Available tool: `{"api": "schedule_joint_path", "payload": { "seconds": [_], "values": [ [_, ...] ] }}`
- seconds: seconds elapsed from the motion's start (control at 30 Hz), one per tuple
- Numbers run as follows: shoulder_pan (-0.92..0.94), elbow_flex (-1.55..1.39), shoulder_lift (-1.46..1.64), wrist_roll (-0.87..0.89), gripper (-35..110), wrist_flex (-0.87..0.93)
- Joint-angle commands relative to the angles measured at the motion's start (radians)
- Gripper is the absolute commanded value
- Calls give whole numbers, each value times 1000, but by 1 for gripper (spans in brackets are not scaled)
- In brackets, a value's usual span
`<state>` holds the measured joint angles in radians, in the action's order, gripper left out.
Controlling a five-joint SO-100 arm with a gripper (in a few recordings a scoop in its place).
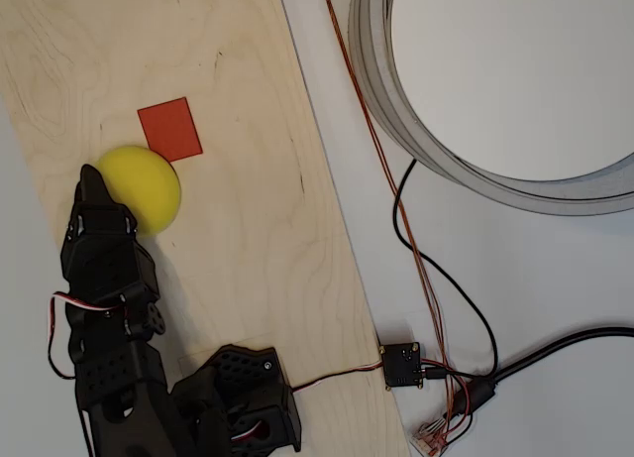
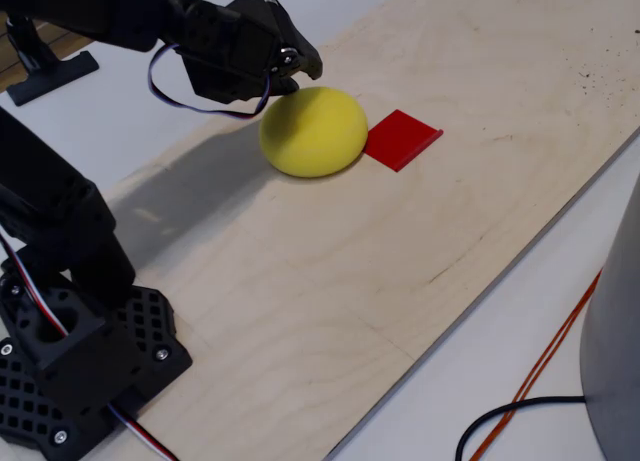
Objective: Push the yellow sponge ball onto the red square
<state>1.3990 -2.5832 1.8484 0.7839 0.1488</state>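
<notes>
Gripper point(image 2: 296, 69) jaws look closed, nothing held, touching yellow sponge ball point(image 2: 313, 131) at its 8 o'clock, overhead view. Ball overlaps red square point(image 1: 169, 129) corner. Risk: off-centre shove rolls ball sideways past square.

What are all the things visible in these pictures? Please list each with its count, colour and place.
yellow sponge ball: one, bright yellow, on the wooden board, its edge at a corner of the red square.
red square: one, red, flat on the board, just beyond the ball in the overhead view.
wooden board: one, pale wood, lying slantwise on the white table.
white table: one, white, under the board.
grey ring: one, large, grey, top right in the overhead view.
cables: several, black and orange-red, on the table right of the board.
small black box: one, black, at the board's lower right edge.
gripper: one, black, against the ball's far-left side in the fixed view.
arm base: one, black, on the board's near end.
</notes>
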Motion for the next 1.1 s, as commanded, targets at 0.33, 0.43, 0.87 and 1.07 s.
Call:
{"api": "schedule_joint_path", "payload": {
  "seconds": [0.33,0.43,0.87,1.07],
  "values": [
    [-21,-32,114,46,7,118],
    [-25,-41,115,51,7,127],
    [-29,-38,166,67,7,272],
    [21,15,120,3,7,287]
  ]
}}
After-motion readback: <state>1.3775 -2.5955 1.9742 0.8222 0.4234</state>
